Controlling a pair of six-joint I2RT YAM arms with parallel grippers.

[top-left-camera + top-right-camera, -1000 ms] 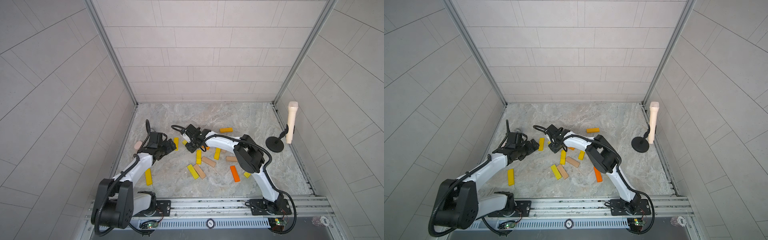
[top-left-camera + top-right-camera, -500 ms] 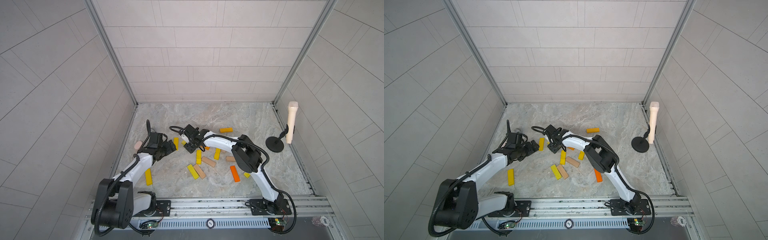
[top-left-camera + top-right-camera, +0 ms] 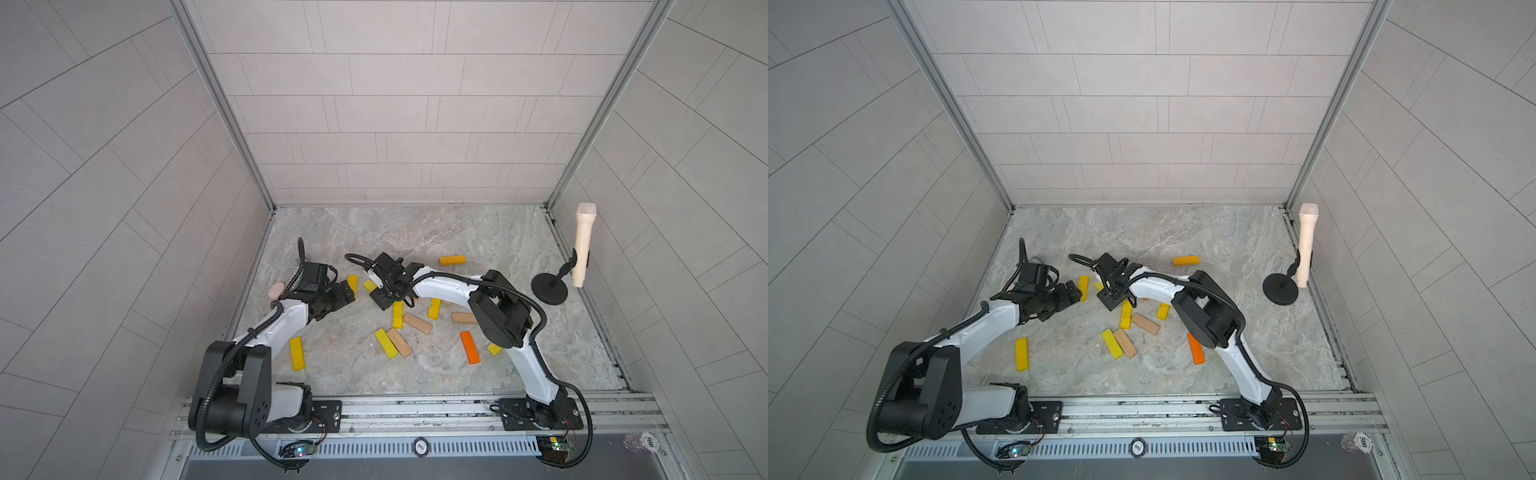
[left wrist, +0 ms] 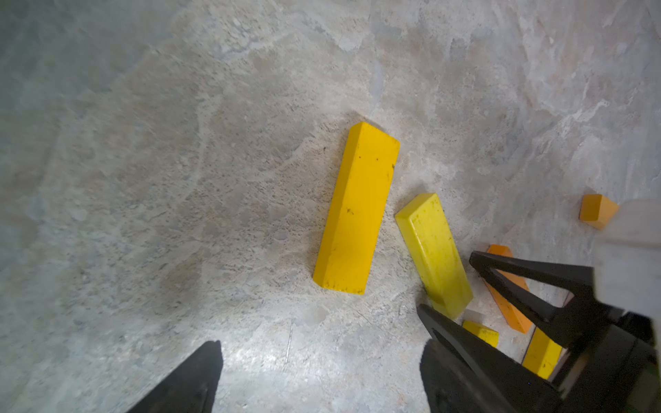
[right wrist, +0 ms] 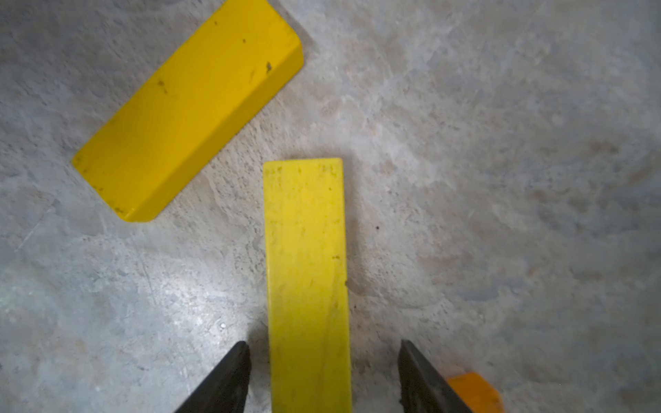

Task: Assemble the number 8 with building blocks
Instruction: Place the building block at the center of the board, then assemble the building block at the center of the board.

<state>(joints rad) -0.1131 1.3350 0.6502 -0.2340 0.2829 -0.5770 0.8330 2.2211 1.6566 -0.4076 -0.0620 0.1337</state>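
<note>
Building blocks lie scattered on the marble floor in both top views: yellow ones [image 3: 397, 314], tan ones [image 3: 417, 323] and orange ones [image 3: 469, 347]. My right gripper [image 5: 322, 342] is open and low over a pale yellow block [image 5: 305, 268]. That block lies flat between its fingers with a gap on each side. A deeper yellow block [image 5: 189, 111] lies just beyond it. My left gripper [image 4: 319, 341] is open with only bare floor between its fingers, facing that same deeper yellow block [image 4: 357, 211]. The two grippers [image 3: 347, 291] [image 3: 377, 291] stand close together.
A microphone [image 3: 582, 245] stands on a black round-based stand [image 3: 548, 291] by the right wall. A small pink oval object [image 3: 276, 289] lies by the left wall behind my left arm. An orange block [image 3: 452, 260] lies alone further back. Tiled walls enclose three sides.
My right gripper has opened from shut, leaving the pale yellow block on the floor between its fingers, and has shifted slightly right. The left arm has barely moved.
</note>
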